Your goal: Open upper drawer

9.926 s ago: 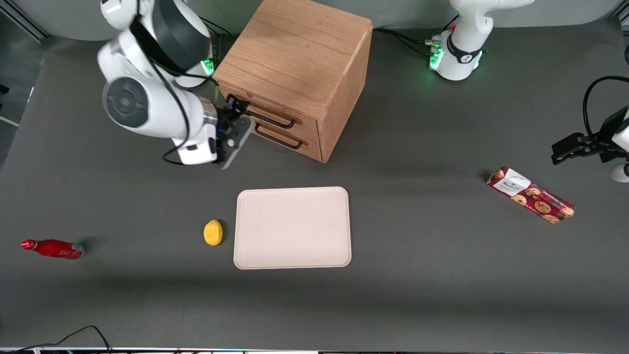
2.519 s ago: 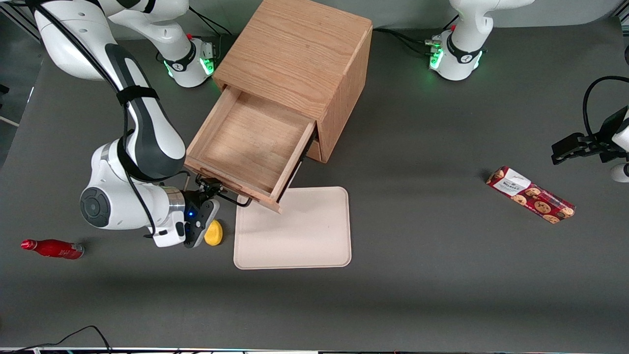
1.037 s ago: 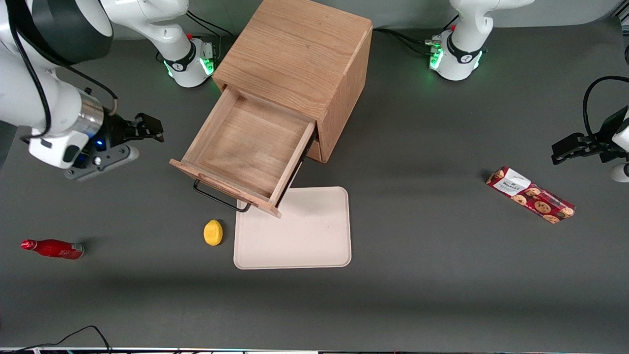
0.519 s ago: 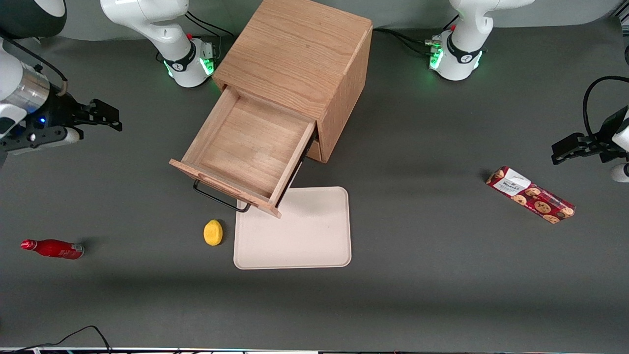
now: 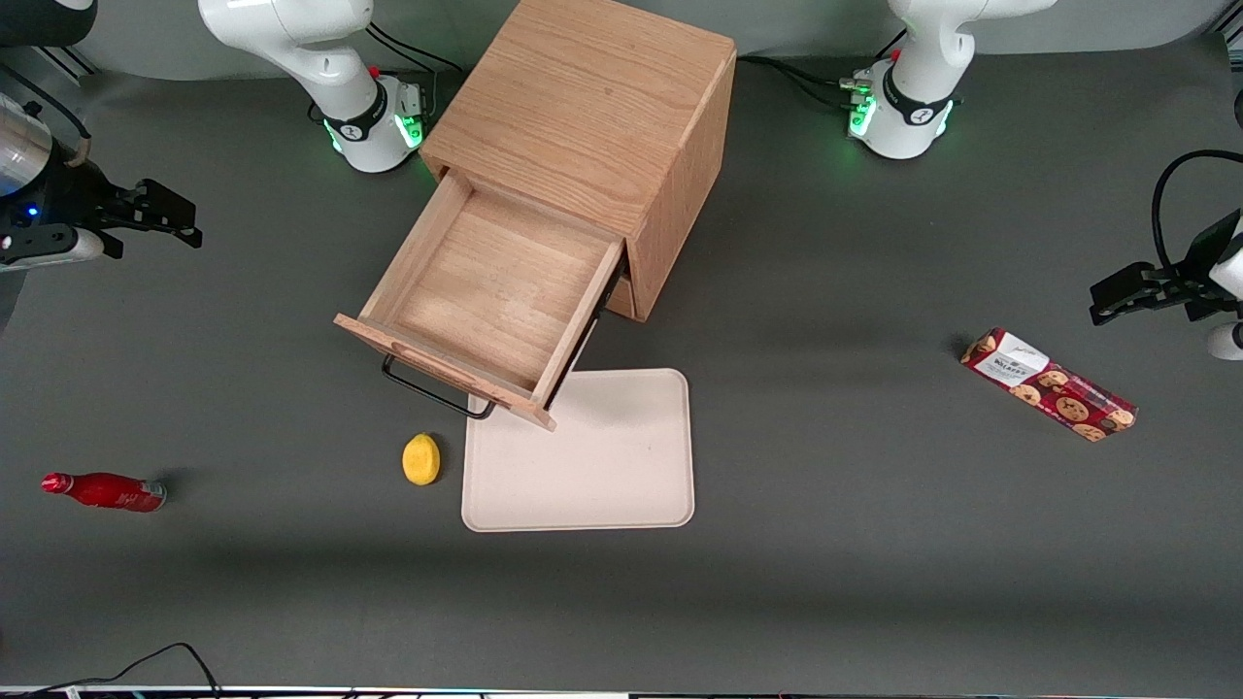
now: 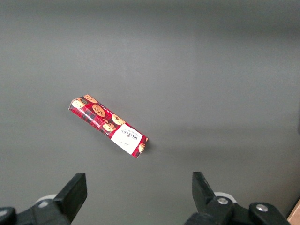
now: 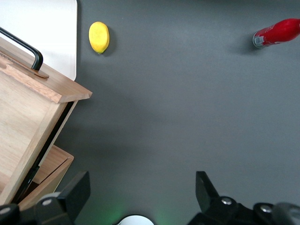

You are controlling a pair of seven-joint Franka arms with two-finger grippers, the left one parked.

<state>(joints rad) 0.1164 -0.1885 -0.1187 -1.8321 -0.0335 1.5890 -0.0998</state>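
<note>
Claw (image 5: 160, 212) now wide and empty, drawn off toward the working arm's end of the tabletop (image 5: 825, 544), well apart from the handle (image 5: 432, 393) it gripped seconds ago. Upper drawer (image 5: 486, 291) stands pulled out of the cabinet (image 5: 592, 107); task apparently complete.
</note>
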